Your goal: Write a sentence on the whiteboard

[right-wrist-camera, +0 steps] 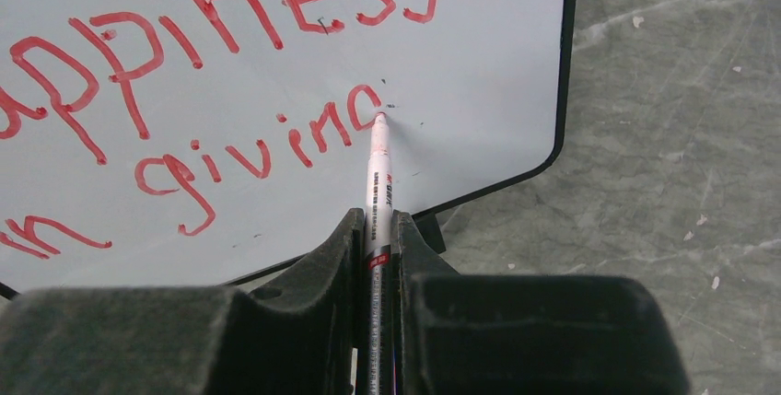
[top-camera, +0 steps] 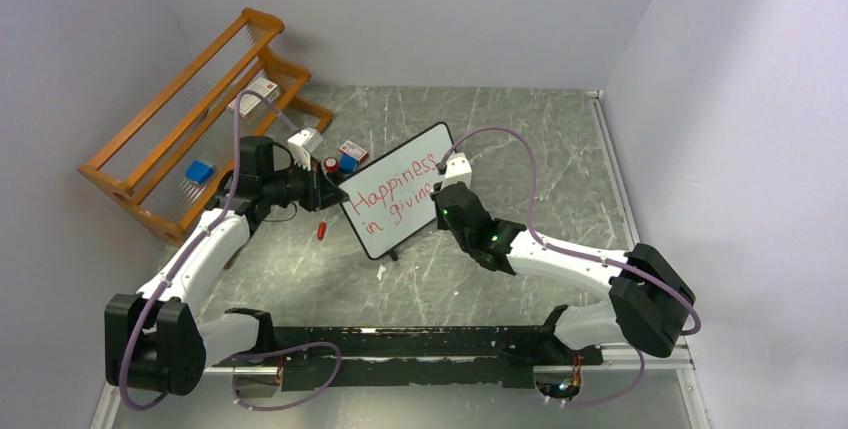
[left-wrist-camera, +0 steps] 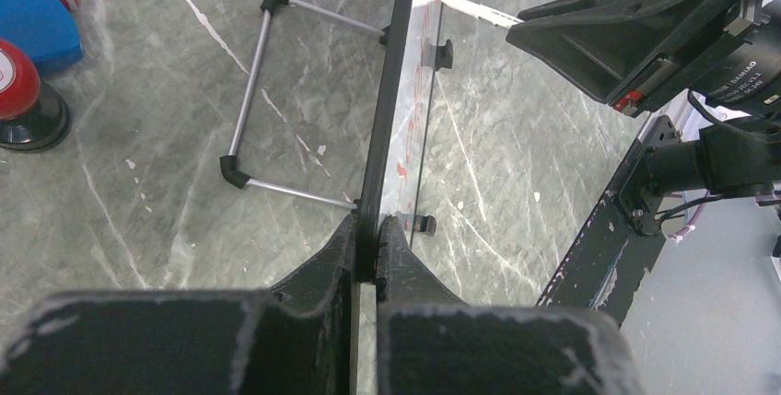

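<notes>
While left pincer (left-wrist-camera: 368,229) clamps whiteboard (top-camera: 395,194), long axis running near-left to far-right, right pincer (right-wrist-camera: 376,225) grips marker (right-wrist-camera: 378,174).

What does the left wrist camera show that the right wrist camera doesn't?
Only the left wrist view: the whiteboard seen edge-on, the left tool shut on its black frame, and the wire stand behind it.
Only the right wrist view: the board's face, with the sentence readable in red, and the marker tip at the final g.
Both: the whiteboard, the marker in the right tool, and the grey table.
</notes>
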